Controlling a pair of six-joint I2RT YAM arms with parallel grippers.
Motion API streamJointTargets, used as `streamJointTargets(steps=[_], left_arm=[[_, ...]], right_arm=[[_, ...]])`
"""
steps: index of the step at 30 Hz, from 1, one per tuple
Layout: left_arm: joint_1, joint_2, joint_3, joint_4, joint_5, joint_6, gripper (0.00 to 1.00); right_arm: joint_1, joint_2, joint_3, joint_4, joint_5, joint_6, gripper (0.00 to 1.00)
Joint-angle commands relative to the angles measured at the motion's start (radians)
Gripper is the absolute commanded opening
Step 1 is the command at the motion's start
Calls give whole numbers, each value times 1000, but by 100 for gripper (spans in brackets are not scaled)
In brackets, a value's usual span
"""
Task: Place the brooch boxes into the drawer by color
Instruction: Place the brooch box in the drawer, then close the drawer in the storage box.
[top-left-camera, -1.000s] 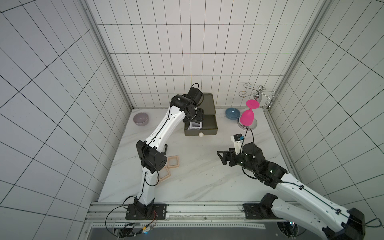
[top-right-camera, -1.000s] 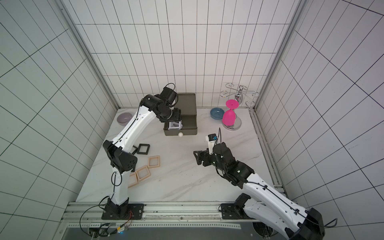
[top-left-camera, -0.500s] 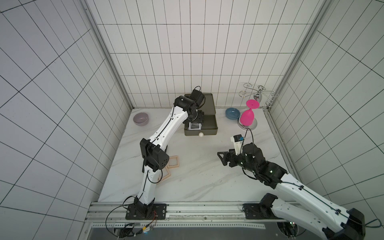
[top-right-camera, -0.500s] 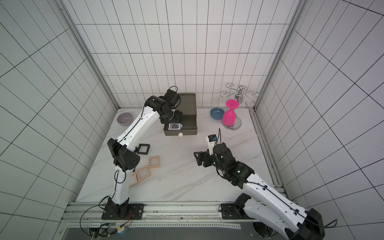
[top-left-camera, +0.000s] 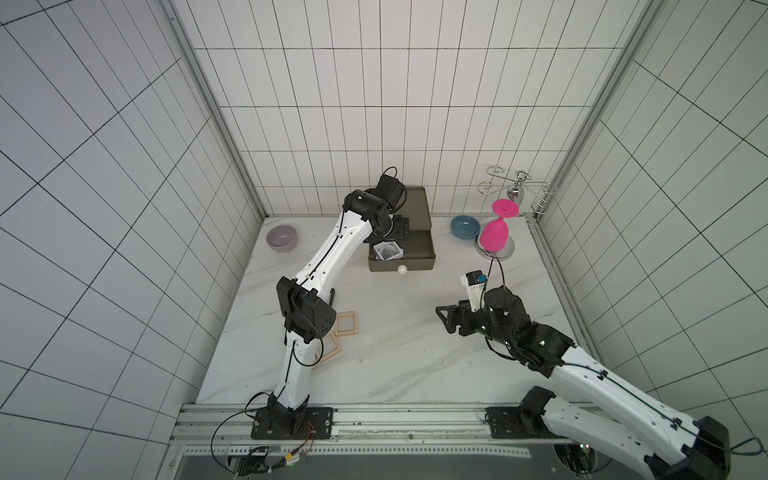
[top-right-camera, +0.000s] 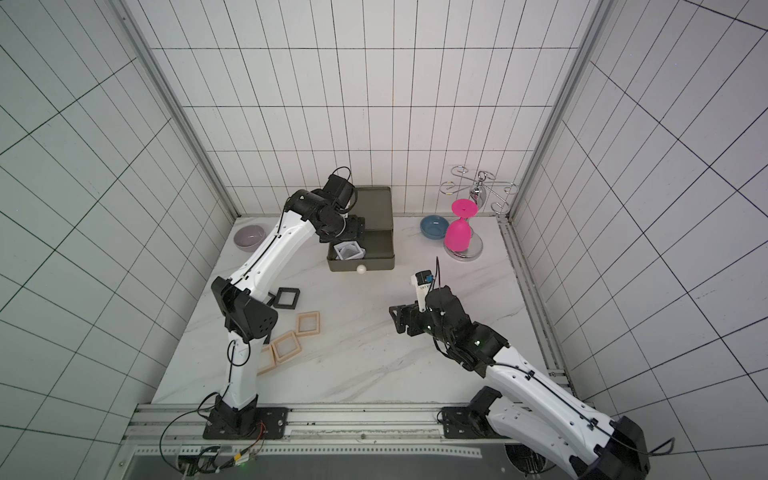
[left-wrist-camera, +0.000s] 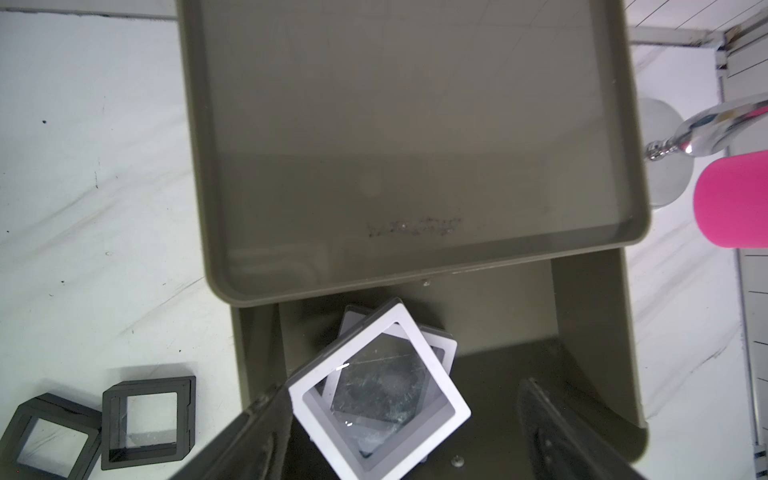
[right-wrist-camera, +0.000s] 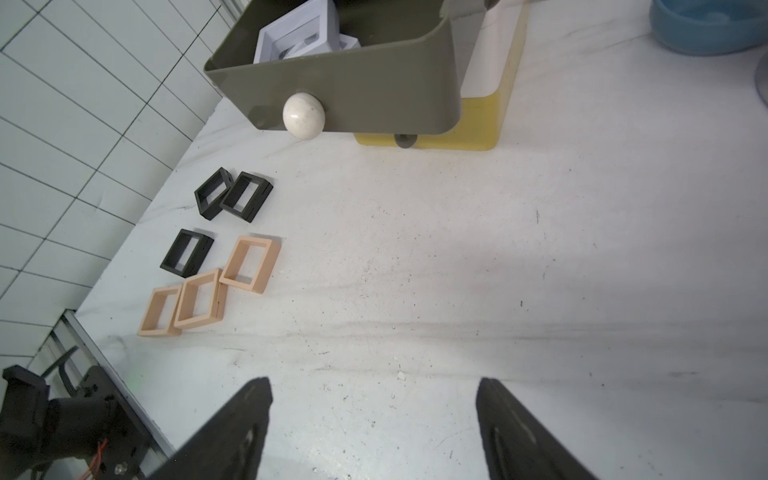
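The drawer (top-left-camera: 419, 261) (top-right-camera: 374, 262) stands at the back of the table with its olive tier pulled out. Its white knob (right-wrist-camera: 303, 114) faces the front. White brooch boxes (top-left-camera: 388, 250) (left-wrist-camera: 380, 390) lie stacked and tilted inside that tier. My left gripper (top-left-camera: 397, 232) (left-wrist-camera: 401, 384) hangs open over them; the top box lies against one finger and clear of the other. Black brooch boxes (top-right-camera: 287, 298) (right-wrist-camera: 245, 195) and three peach ones (top-right-camera: 308, 323) (right-wrist-camera: 249, 264) lie on the table's left. My right gripper (top-left-camera: 444, 320) (right-wrist-camera: 373, 380) is open over bare table, holding nothing.
A lilac bowl (top-left-camera: 281, 237) sits at the back left. At the back right are a blue bowl (top-left-camera: 464, 226), an upturned pink goblet (top-left-camera: 494, 232) and a chrome rack (top-left-camera: 517, 189). The left arm's elbow (top-left-camera: 307, 311) hangs over the black boxes.
My left jaws have spread apart, and the white brooch box they carried now rests in the olive tier. The right arm has stayed where it was.
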Motion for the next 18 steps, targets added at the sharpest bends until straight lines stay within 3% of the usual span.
streamJointTargets(steps=[1,4,6,7,13,18], left_arm=[[33,-157,-5,68,24,-3,91],[90,-297,-130,107,40,-2,92],[138,-423,-302,186,57,13,92],[170,-496,-405,237,67,23,92],[389,-856,-919,478,206,87,93],[506,-993,-1139,532,192,175,94]], right_arm=[[-11,27,101,19,-41,2,56],[-11,95,174,37,-81,26,33],[-13,147,223,35,-97,31,7],[-13,174,248,37,-103,32,0],[-46,351,343,41,-174,46,0],[-94,485,405,45,-203,32,0]])
